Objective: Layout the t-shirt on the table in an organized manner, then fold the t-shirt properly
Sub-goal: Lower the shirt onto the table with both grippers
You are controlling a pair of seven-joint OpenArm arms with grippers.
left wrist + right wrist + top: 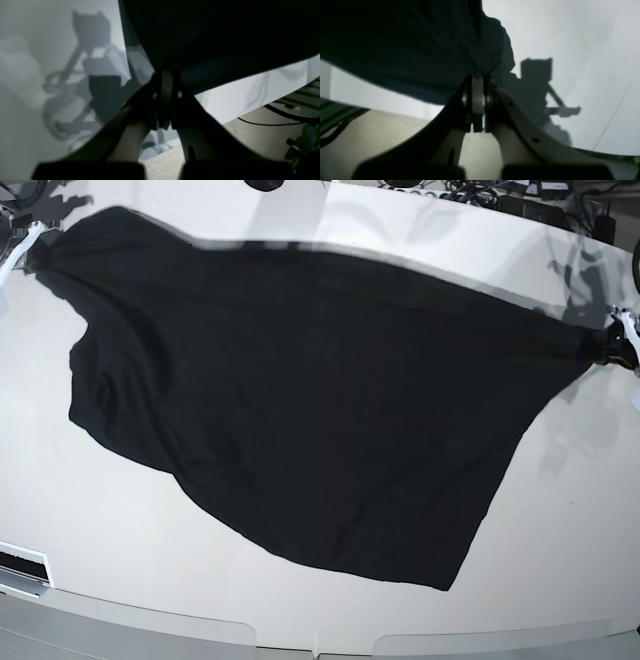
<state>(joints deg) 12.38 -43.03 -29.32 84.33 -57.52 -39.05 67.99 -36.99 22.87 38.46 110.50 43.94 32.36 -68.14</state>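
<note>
Two pincers: each clamped tight on one end of the t-shirt (300,400), one at either side of the base view.
Right pincer (477,75): at the far left edge of the base view (28,242); jaws pressed together on a bunched corner of black cloth, the pale curved fingers (512,117) meeting at the fabric.
Cloth at the right pincer: gathered into small puckers at the pinch, then fanning out into a wide dark sheet.
T-shirt: spread across the middle of the bench (120,550), drawn out between the two pincers; its far edge runs nearly straight from left to right, and its near edge sags down to a blunt corner at the near right.
T-shirt material: plain black, soft, matte, with shallow folds on its left part.
Bench: glossy white, smooth, with a curved near edge; it carries grey shadows of the arms.
Left pincer (165,71): at the right edge of the base view (612,340); jaws closed with no gap, nipping a twisted corner of the shirt.
Cloth at the left pincer: pulled to a narrow point, lifted clear of the bench surface just beside the grip.
</note>
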